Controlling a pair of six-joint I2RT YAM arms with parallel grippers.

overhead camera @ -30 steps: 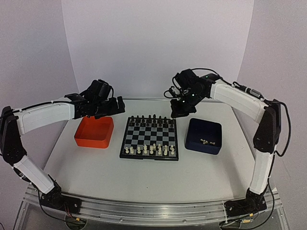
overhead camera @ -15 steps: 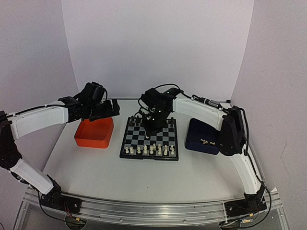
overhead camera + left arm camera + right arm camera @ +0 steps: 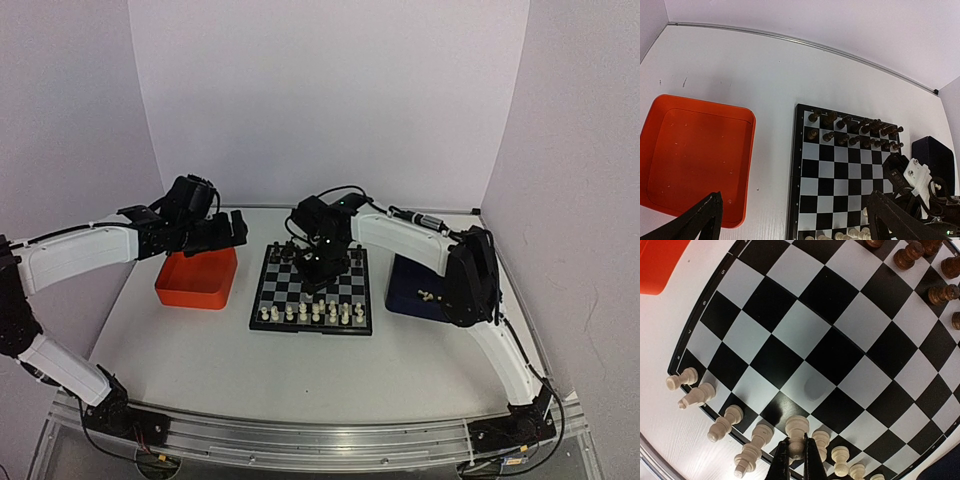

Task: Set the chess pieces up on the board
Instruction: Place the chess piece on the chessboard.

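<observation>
- Pinches one tiny cream-white chess piece between the closed fingers of the right gripper, low over the small black-and-pale checked chessboard, among its near cream rows.
- Holds the left gripper spread wide and empty by the orange plastic tray.

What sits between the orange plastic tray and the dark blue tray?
The small square black-and-white chessboard lies between the orange plastic tray and the dark blue tray, seen in the top view.

Both arms have white shells and black joints; thin black cables loop behind the black left hand and right hand.
</observation>
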